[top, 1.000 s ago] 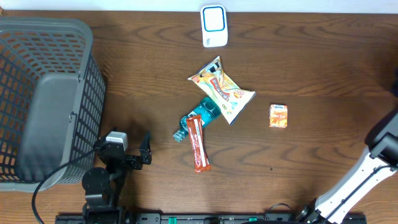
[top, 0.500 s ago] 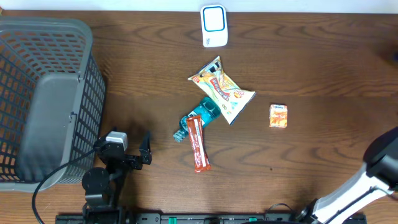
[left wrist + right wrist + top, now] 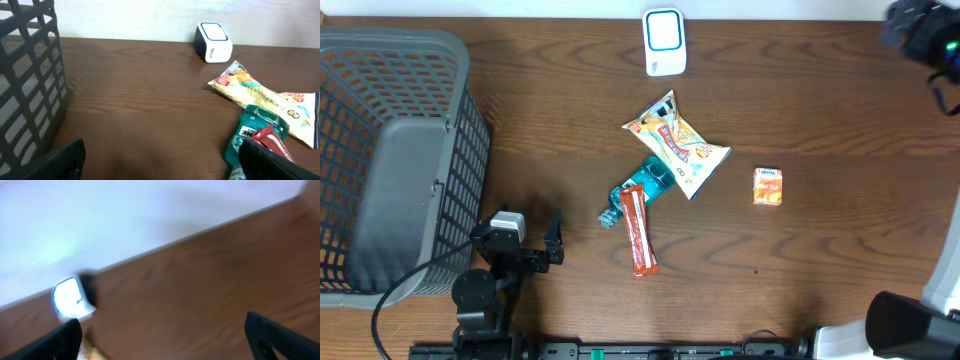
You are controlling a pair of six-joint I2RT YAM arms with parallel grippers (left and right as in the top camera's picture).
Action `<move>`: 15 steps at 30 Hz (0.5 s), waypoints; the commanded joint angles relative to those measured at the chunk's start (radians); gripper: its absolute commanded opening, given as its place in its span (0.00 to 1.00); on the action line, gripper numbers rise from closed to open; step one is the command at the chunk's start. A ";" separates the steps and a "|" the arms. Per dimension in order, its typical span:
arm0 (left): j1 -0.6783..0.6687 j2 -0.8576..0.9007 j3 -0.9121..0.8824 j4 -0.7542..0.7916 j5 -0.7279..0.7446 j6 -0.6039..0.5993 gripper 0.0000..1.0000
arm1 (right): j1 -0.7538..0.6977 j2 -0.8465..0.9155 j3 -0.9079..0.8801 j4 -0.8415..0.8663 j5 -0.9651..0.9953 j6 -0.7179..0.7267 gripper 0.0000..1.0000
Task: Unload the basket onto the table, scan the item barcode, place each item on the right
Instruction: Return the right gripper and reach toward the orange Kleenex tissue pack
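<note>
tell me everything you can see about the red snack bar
The red snack bar is a long, narrow packet in a shiny red-orange wrapper with white lettering too small to read. It lies flat on the brown wooden table, its far end overlapping the teal bottle. Nothing else touches it.

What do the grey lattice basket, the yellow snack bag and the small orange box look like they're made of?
Grey lattice basket: likely moulded plastic, matte; even grid walls, thick smooth rim.
Yellow snack bag: thin plastic film, slightly glossy; crinkled, sealed ends.
Small orange box: probably printed cardboard; flat faces, too small to be sure.
</note>
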 commanded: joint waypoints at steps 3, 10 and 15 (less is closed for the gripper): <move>0.000 -0.002 -0.028 -0.012 -0.005 0.006 0.98 | 0.122 0.055 -0.004 -0.233 -0.039 0.033 0.99; 0.000 -0.002 -0.028 -0.012 -0.005 0.006 0.98 | 0.229 0.138 -0.004 -0.448 -0.040 0.058 0.99; 0.000 -0.002 -0.028 -0.012 -0.005 0.006 0.98 | 0.278 0.176 -0.006 -0.486 -0.026 0.111 0.96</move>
